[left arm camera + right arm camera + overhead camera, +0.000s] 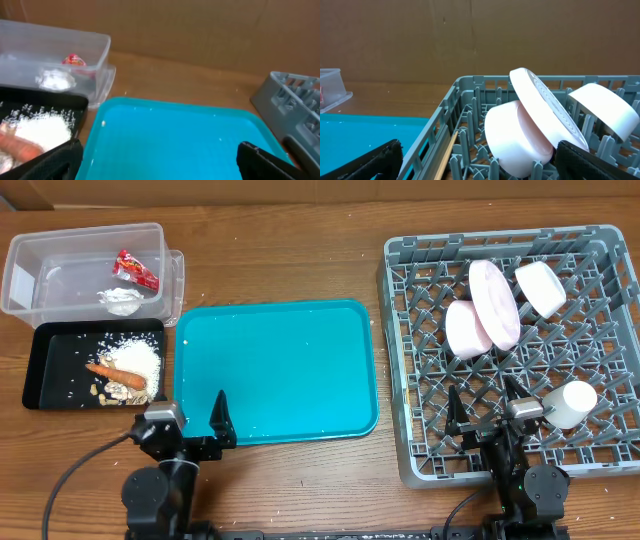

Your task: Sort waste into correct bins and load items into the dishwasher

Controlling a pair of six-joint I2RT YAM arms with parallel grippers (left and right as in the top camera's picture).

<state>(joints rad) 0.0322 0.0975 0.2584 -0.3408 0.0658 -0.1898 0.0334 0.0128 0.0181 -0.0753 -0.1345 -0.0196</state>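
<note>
The clear tub (30,275) at the back left holds a red wrapper (135,268) and a white paper wad (122,300). In front of it, the black tray (60,365) carries rice, nut scraps (120,388) and the carrot (110,370). On the right, the grey dish rack (395,280) holds the plate (495,302), two bowls (467,328) (541,287), a cup (570,404) and chopsticks (447,152) along its left wall. My left gripper (187,425) stands open and empty over the teal tray's near edge. My right gripper (487,415) stands open and empty over the rack's front.
The teal serving tray (290,370) lies bare between the bins and the rack. Brown cardboard walls close off the back of the wooden table. Both arm bases sit at the table's front edge.
</note>
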